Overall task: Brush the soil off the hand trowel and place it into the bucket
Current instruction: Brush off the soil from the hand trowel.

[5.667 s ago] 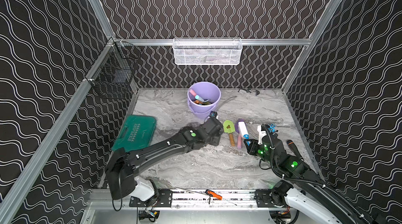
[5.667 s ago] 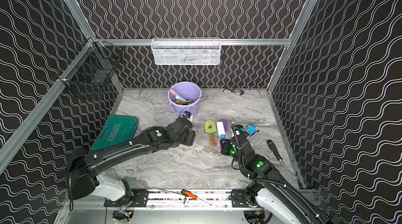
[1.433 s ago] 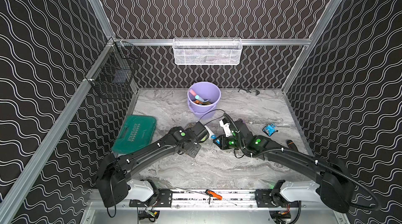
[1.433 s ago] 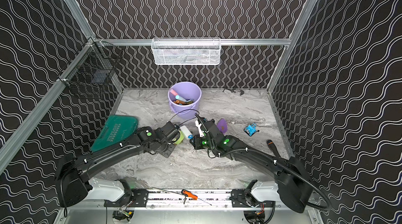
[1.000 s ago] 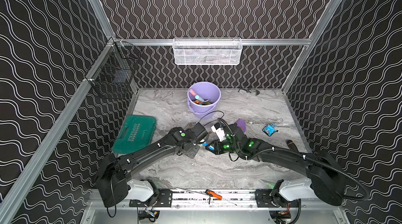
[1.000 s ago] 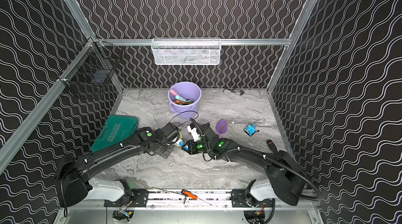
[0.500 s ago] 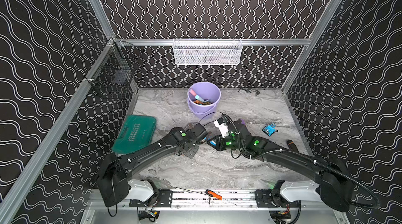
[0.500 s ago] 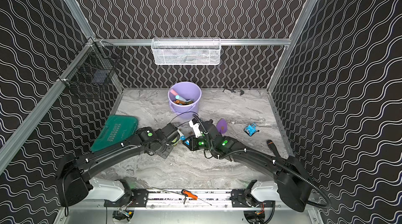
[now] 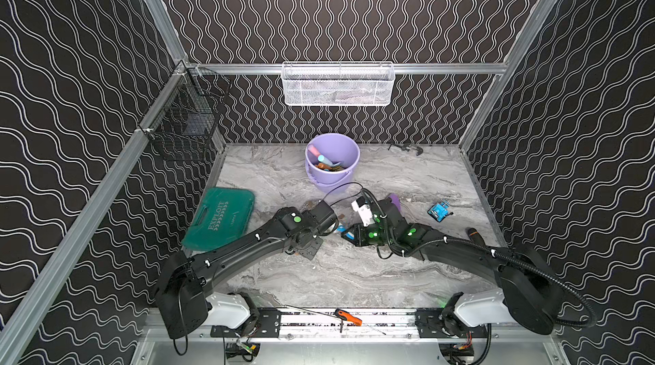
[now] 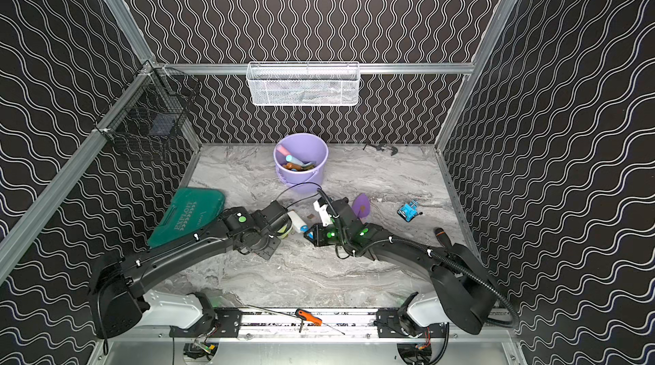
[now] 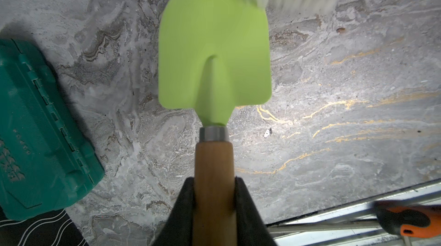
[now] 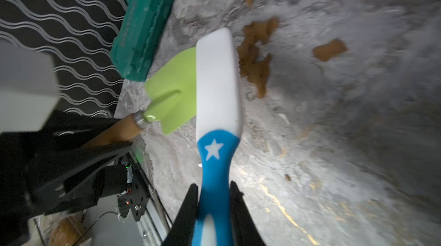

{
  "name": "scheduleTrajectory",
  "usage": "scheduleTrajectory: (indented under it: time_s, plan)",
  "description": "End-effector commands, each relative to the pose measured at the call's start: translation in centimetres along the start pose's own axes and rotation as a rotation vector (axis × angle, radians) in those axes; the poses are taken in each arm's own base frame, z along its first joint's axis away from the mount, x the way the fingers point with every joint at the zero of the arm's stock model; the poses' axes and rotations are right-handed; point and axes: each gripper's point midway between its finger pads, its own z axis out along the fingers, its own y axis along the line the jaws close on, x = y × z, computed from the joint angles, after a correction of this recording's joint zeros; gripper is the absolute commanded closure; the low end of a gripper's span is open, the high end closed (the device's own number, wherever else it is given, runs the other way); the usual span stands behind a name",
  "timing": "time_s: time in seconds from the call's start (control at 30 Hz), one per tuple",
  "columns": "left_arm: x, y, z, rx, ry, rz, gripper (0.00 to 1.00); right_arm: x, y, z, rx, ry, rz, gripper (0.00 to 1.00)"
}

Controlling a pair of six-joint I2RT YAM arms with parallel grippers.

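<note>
Where the two arms meet over the middle of the counter (image 9: 354, 274), we count two end effectors, each pinching one tool. The left end effector (image 11: 214, 192) is pressed onto the wooden handle of the green hand trowel (image 11: 214, 41). The right end effector (image 12: 213, 189) is clamped on the blue handle of the brush (image 12: 217, 77). We count one brush; its white bristles touch the tip end of the green blade. The green hand trowel is held in front of the bucket (image 9: 333, 182), apart from it, between the green case (image 9: 221, 218) and the right arm.

We count two trowels outside the bucket: the green one and a purple trowel (image 10: 361, 203), whose blade shows just behind the right wrist. One bucket stands at the rear of the counter. It holds several handled tools, too crowded to count. The soil (image 12: 254, 63) lies on the counter just beside the brush head, as one large cluster with two smaller clumps apart from it, all blurred.

Around these we note:
- one white mesh basket (image 9: 336, 86) and one black wire basket (image 9: 188, 125) on the wall rails;
- one small blue object (image 9: 439, 210) on the counter;
- one orange-handled screwdriver (image 9: 349, 318) on the front rail.

The arms hide most of the green hand trowel in both top views.

The case lid reads "EXPLOIT". The brush handle carries a white star.
</note>
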Motion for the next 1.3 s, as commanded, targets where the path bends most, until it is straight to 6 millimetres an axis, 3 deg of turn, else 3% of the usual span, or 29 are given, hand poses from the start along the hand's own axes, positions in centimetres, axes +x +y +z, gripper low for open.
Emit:
scheduleTrajectory:
  time_s: [0.0, 0.3, 0.57, 0.8, 0.93, 1.07, 1.27]
  plan:
    - [-0.6, -0.6, 0.4, 0.027, -0.021, -0.04, 1.0, -1.1, -0.6, -1.2, 0.003, -0.044, 0.027, 1.0]
    - [-0.8, -2.5, 2.3, 0.242, -0.018, -0.138, 1.0, -3.8, -0.9, -6.6, 0.019, -0.252, 0.042, 1.0]
    - [-1.5, -2.3, 1.8, 0.508, 0.002, -0.242, 1.0, -3.6, -1.9, -10.3, 0.03, -0.376, 0.065, 1.0]
    - [-3.8, -1.6, -1.3, 0.976, -0.105, -0.515, 1.0, -3.1, -1.7, -11.5, -0.035, -0.418, 0.092, 1.0]
    - [-4.7, -1.2, -2.3, 1.187, -0.143, -0.639, 1.0, -3.0, -0.2, -12.0, -0.145, -0.441, 0.108, 1.0]
    - [-5.9, -0.9, -3.2, 1.328, -0.176, -0.719, 1.0, -2.8, 2.0, -12.0, -0.31, -0.423, 0.131, 1.0]
    - [-7.2, -0.3, -4.6, 1.39, -0.217, -0.782, 1.0, -3.0, 4.2, -11.7, -0.488, -0.407, 0.156, 1.0]
